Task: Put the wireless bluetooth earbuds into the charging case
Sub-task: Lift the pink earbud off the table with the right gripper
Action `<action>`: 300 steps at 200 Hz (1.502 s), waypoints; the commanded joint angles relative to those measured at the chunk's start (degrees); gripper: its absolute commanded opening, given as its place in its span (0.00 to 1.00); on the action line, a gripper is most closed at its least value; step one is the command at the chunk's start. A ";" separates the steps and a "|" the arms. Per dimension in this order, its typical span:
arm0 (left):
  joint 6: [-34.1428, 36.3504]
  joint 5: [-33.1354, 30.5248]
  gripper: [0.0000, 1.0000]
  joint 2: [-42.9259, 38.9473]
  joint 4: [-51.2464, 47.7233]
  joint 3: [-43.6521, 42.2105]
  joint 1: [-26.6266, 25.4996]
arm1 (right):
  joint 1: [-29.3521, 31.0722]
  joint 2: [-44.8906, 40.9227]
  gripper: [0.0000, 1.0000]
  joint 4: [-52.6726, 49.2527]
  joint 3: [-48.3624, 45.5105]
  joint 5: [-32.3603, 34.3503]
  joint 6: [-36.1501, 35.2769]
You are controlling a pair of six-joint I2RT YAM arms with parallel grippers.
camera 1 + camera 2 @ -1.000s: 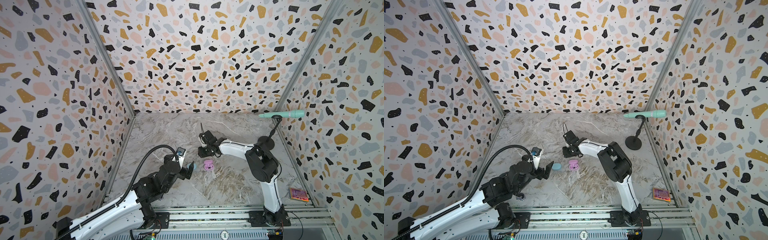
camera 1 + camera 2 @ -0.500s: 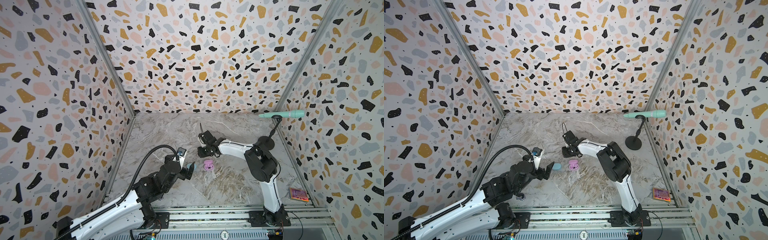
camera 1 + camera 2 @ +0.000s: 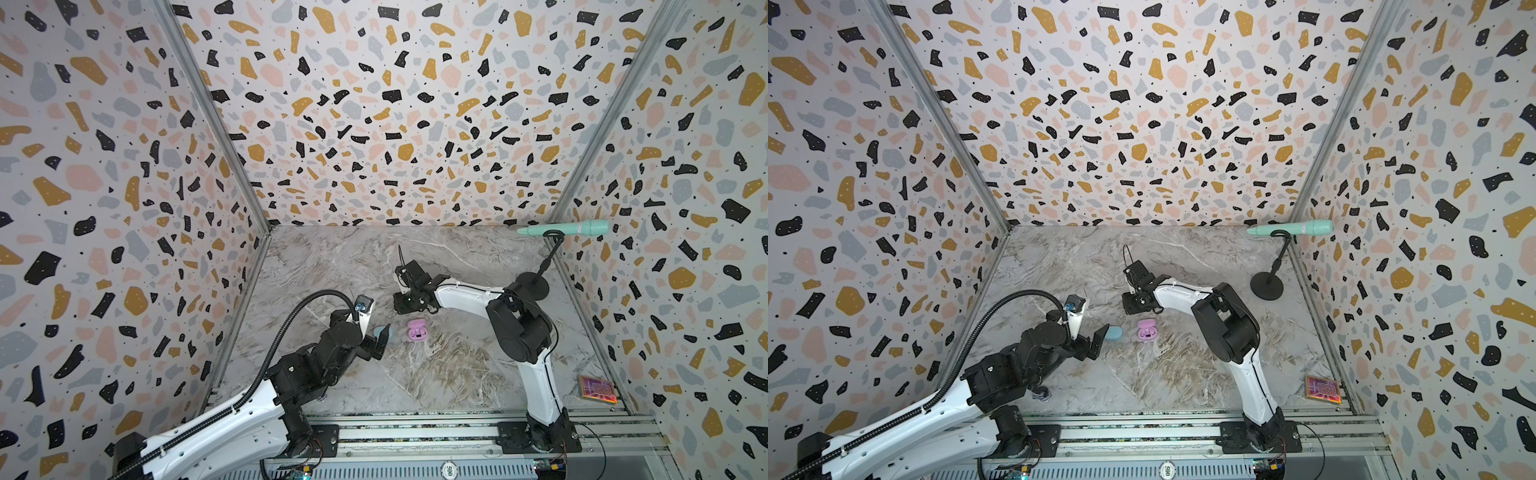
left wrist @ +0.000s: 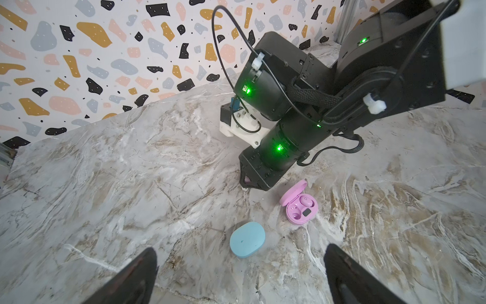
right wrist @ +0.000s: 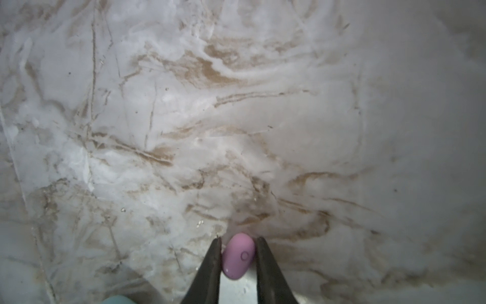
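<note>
Pinching in, the right gripper now touches both sides of the pink earbud lying on the table near the open pink case, seemingly ready for lifting, while the left gripper hangs wide open, empty.

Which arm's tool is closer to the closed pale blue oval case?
Right. Its tool is low, just behind the blue case, around a pink earbud; the open left tool hangs high above the table.

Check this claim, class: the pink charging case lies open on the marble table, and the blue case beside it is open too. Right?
No. The pink charging case lies open on the marble table, but the blue case beside it is shut, as the left wrist view shows.
</note>
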 commanded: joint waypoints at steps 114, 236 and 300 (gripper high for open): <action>0.07 1.86 1.00 -0.17 1.90 -0.59 0.44 | 0.39 0.86 0.19 -0.08 2.28 -1.02 1.05; 0.08 2.78 1.00 0.35 2.28 -0.58 1.22 | 0.91 -2.04 0.18 0.44 2.51 0.44 1.50; 0.05 2.84 1.00 0.09 2.25 -0.62 1.29 | 1.69 -4.54 0.18 0.77 1.97 4.64 2.65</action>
